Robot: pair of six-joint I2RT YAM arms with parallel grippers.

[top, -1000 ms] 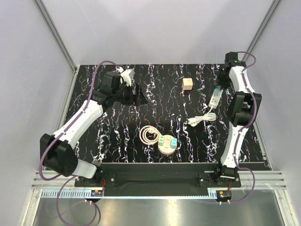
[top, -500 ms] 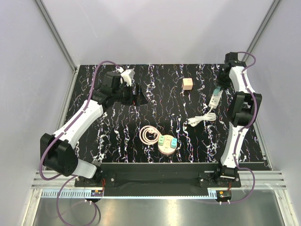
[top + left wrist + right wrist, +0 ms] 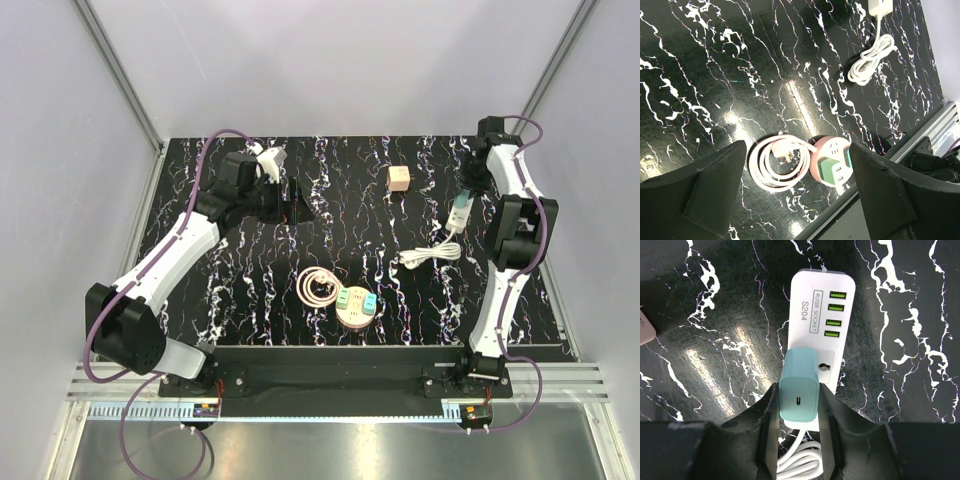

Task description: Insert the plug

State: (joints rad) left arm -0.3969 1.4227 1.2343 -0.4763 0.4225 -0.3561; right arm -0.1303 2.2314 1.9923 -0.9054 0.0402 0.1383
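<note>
My right gripper [image 3: 465, 192] [image 3: 799, 407] is shut on a teal plug [image 3: 799, 390], one finger on each side. The plug sits over the socket end of a white power strip [image 3: 824, 305] with green USB ports; I cannot tell how deep it is seated. The strip [image 3: 459, 210] lies at the right of the table, its white cable [image 3: 432, 254] coiled below it. My left gripper [image 3: 290, 202] [image 3: 797, 150] is open and empty, held high over the table's left middle.
A round pink socket hub [image 3: 355, 306] [image 3: 832, 160] with green and teal plugs in it sits near the front edge, beside its coiled pink cable [image 3: 318, 288] [image 3: 780, 162]. A pink cube [image 3: 399, 178] sits at the back. The table's front rail [image 3: 340, 352] is close in front of the hub.
My right wrist has shifted slightly toward the front with the teal plug, and the strip moved a little with it. The left arm has not moved.
</note>
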